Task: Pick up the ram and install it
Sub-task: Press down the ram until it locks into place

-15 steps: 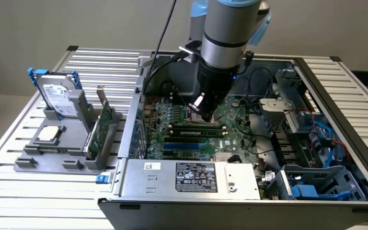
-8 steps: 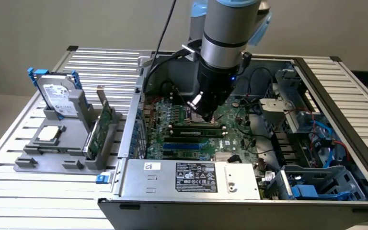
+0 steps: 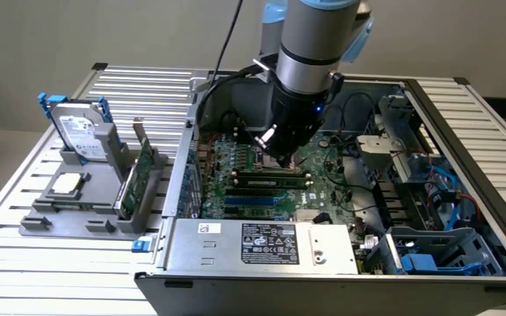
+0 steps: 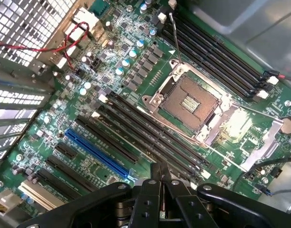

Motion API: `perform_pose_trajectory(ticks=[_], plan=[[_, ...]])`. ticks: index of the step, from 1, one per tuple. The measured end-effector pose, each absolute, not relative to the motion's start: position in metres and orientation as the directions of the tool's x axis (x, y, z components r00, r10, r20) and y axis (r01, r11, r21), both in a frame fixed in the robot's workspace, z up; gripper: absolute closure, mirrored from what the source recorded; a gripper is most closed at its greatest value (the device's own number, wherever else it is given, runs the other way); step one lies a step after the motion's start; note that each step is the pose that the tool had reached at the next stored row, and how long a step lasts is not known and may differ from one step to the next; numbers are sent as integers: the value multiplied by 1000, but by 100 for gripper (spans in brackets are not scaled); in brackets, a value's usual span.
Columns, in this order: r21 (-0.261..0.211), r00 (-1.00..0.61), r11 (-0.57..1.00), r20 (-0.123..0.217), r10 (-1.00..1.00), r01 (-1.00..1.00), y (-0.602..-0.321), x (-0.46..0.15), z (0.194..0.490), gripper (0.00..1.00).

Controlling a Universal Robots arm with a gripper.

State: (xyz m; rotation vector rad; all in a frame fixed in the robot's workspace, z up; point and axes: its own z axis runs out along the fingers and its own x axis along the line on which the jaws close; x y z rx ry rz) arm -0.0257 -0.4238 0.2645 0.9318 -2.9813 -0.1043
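Inside the open grey metal computer case (image 3: 235,247), the green motherboard (image 4: 136,66) is overhung by closed, empty jaws.

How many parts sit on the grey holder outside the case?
3: hard drive upright at the back, flat chip before it, green card nearest the case. More may be hidden.

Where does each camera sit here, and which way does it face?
Exterior view: off the arm, raised, looking down at the open computer case and slatted table; the arm reaches into the case.
Wrist view: on the wrist, looking down at the motherboard; the gripper shows.
Shared: motherboard, CPU socket, blue slot.
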Motion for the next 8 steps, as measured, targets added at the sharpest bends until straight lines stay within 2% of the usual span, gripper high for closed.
perform_pose_trajectory(ticks=[3,8], plan=[[74,-837,835,9,-547,-545,-424,-26,265,89],[71,-872,870,12,-490,-488,-424,-26,264,89]])
